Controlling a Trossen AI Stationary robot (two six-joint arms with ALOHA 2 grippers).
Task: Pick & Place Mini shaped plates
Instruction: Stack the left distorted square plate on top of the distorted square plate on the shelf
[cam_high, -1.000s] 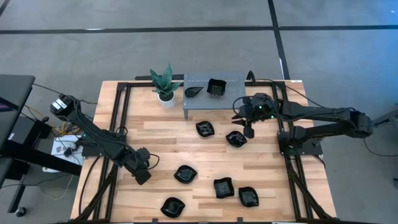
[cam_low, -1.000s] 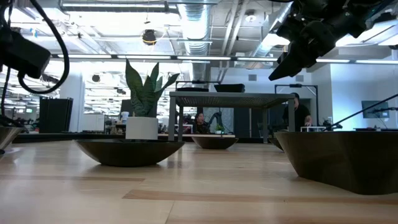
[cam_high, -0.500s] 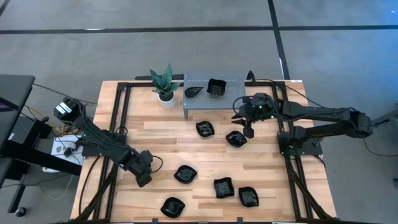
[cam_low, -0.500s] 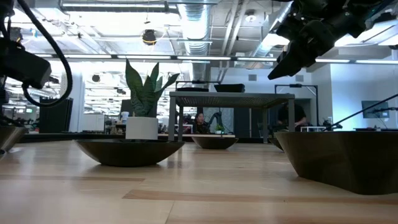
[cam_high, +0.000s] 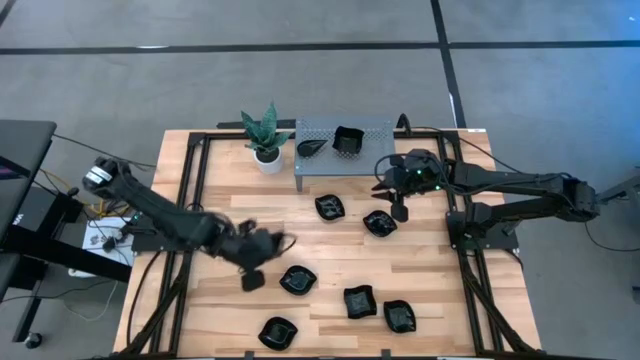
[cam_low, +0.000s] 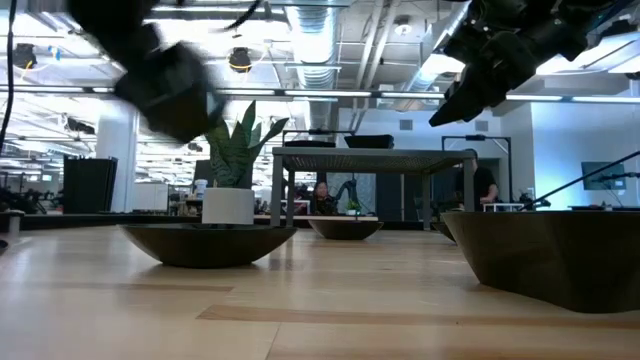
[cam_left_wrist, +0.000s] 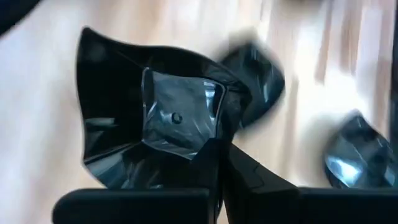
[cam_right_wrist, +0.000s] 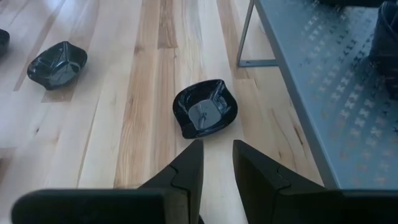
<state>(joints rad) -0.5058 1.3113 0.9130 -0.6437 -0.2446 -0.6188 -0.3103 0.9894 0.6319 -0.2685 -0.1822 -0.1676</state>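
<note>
Several black mini shaped plates lie on the wooden table, among them one (cam_high: 297, 280) near the middle and one (cam_high: 329, 207) in front of the shelf. Two more plates (cam_high: 347, 140) sit on the grey perforated shelf (cam_high: 372, 130) at the far edge. My left gripper (cam_high: 252, 280), blurred, is shut and hovers just left of the middle plate (cam_left_wrist: 155, 118), holding a black plate by its rim. My right gripper (cam_high: 400, 210) hangs above the table by the shelf's right end. It is open a little, with a plate (cam_right_wrist: 205, 115) on the wood beyond its fingertips (cam_right_wrist: 217, 149).
A potted plant (cam_high: 265, 135) in a white pot stands left of the shelf. Black frame rails (cam_high: 190, 200) run along the table's left and right sides. More plates (cam_high: 359, 301) lie toward the near edge, with bare wood at the left.
My left gripper has swept fast toward the table's right edge, from near the left rail to just beside the middle plate, and shows blurred. It has lifted a plate; the others have stayed where they were, and my right arm has kept still.
</note>
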